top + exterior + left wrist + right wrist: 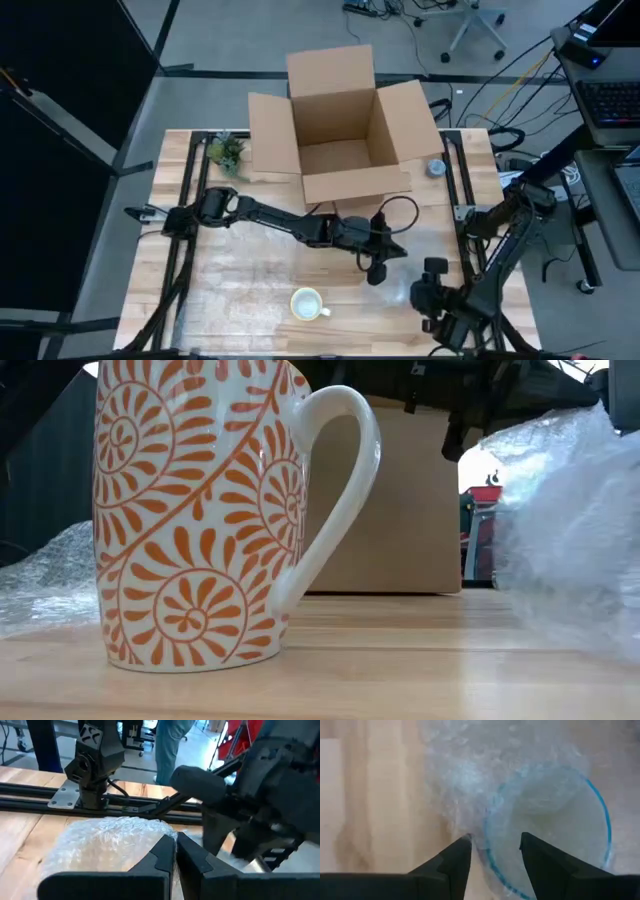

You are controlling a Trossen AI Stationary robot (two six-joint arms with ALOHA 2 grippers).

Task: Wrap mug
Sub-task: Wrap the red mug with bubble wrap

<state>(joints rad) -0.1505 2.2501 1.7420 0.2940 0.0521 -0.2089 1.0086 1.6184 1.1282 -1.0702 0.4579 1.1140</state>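
The left gripper (175, 851) has its fingers pressed together on the edge of the bubble wrap (107, 845). The right gripper (495, 851) holds its fingers apart just over the wrap and a clear round disc (555, 825). The mug (307, 303) stands upright on the counter (240, 270), apart from both sets of fingers, nearer the left.

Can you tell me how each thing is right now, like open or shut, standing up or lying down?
mug: standing upright on the table, unwrapped, handle out to one side.
cardboard box: open, flaps spread, looks empty inside.
bubble wrap: crumpled on the table.
left gripper: shut on the bubble wrap.
right gripper: open, over a clear blue-rimmed ring.
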